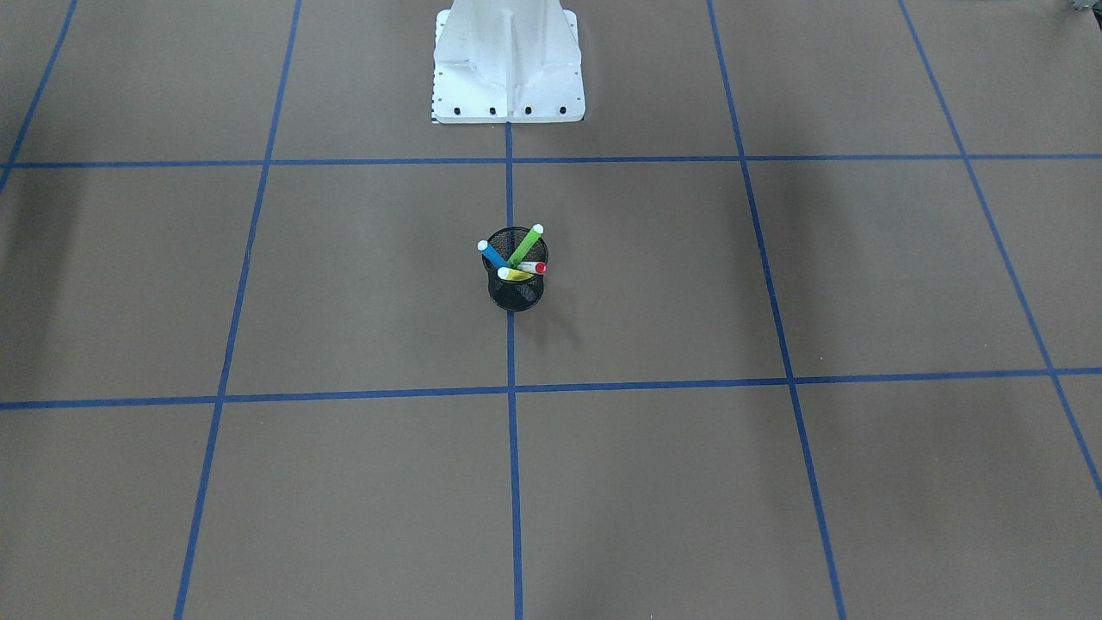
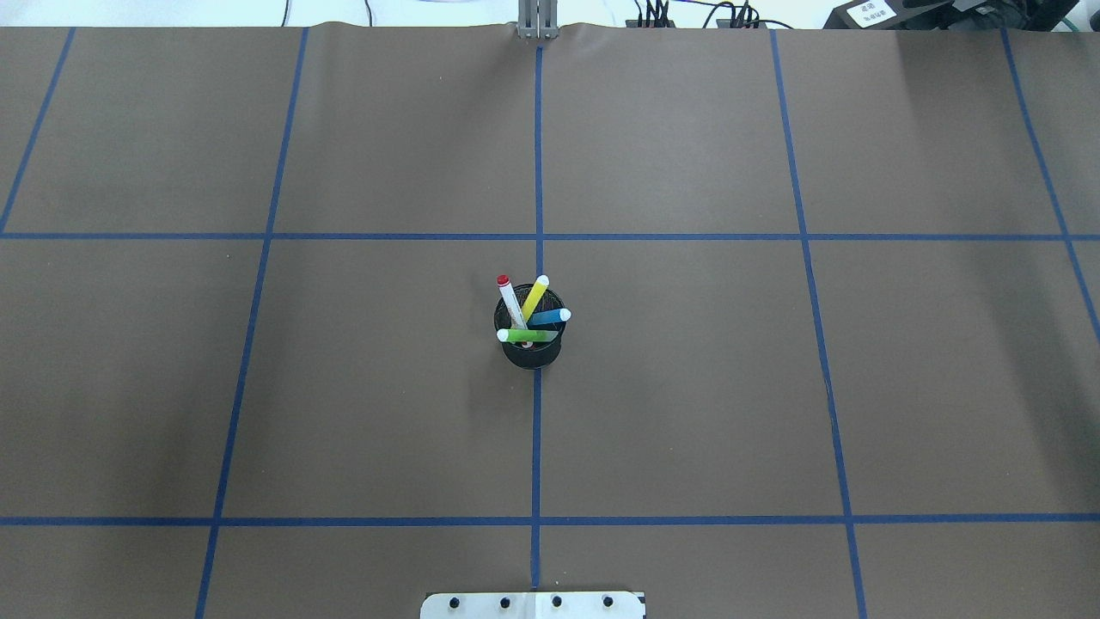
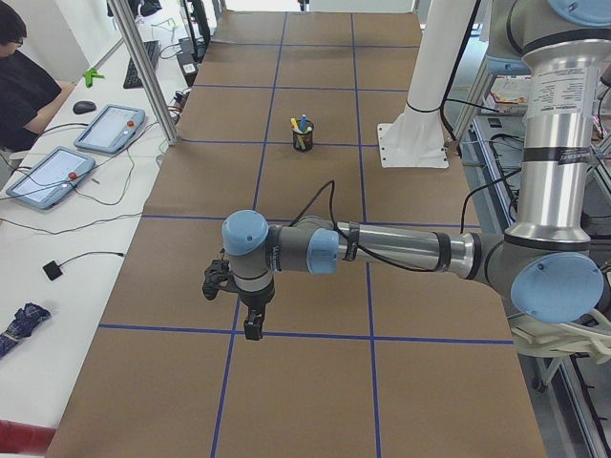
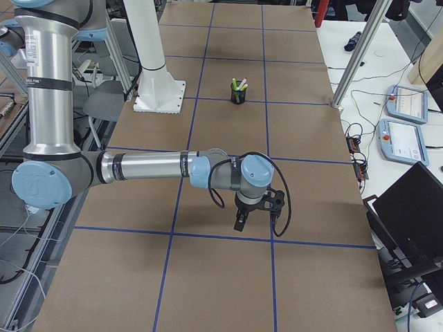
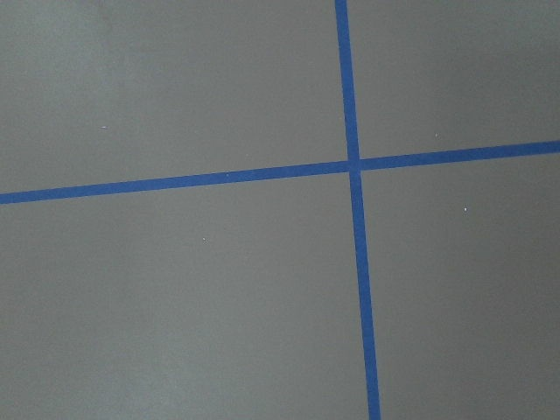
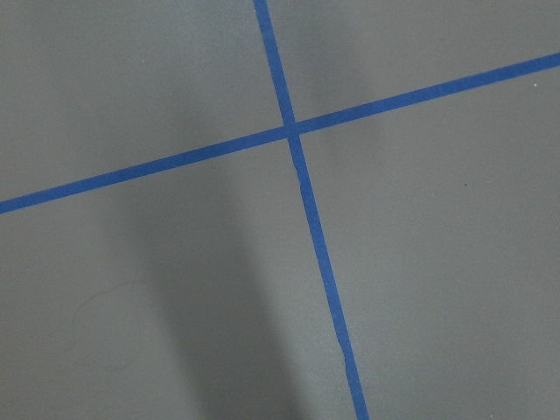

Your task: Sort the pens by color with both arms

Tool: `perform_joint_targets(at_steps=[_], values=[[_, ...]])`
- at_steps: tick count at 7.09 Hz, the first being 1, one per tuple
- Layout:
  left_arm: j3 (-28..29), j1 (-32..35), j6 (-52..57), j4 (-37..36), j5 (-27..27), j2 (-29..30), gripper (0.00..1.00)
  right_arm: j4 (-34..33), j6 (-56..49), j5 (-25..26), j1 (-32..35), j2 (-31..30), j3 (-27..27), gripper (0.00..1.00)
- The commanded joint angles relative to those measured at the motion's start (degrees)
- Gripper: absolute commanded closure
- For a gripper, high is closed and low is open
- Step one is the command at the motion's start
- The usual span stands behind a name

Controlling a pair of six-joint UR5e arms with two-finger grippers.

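**Counter** (image 2: 687,387): brown sheet, ruled into large squares by blue tape lines (image 2: 538,430).

**Left arm** (image 3: 401,250): grey-silver with pale blue joint caps. It reaches out level over the counter near the end on the robot's left, well apart from the pens.

**Right arm** (image 4: 145,166): same build. It reaches out level over the opposite end of the counter.

**White base** (image 1: 508,65): bolted to the counter at its robot-side edge, on the centre tape line.

**Left end effector** (image 3: 250,324): black, pointing down above a tape line. It shows only in the side view, so I cannot tell how far open it is, but it holds nothing. Its wrist view shows only bare counter and a tape crossing.

**Right end effector** (image 4: 240,223): black, pointing down near a tape line. It is wide open and likewise empty. Its wrist view shows a tape crossing and a shadow.

**Black mesh cup** (image 1: 515,293): upright at mid-counter, standing on the centre tape line in front of the base.

**Pens, four**: all stand tilted inside the cup, upper ends splayed over its rim.
- green pen (image 1: 526,244)
- blue pen (image 1: 492,255)
- yellow pen (image 1: 515,275)
- white pen with red cap (image 1: 534,268)
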State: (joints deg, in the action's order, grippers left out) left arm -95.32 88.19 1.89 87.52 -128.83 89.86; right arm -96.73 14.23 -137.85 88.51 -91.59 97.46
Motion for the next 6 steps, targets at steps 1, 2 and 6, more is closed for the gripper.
perform_joint_targets(at_steps=[1, 2, 6], values=[[-0.04, -0.12, -0.14, -0.85, 0.16, 1.71, 0.0, -0.04, 0.1, -0.14, -0.01, 3.59, 0.88, 0.0], [-0.3, -0.3, -0.14, -5.64, 0.07, 5.72, 0.0, -0.21, 0.36, -0.23, -0.01, 6.48, 0.98, 0.0], [-6.26, -8.25, -7.37, -10.35, -3.71, 13.92, 0.0, -8.27, 5.02, -0.32, -7.72, 21.76, 2.82, 0.0]])
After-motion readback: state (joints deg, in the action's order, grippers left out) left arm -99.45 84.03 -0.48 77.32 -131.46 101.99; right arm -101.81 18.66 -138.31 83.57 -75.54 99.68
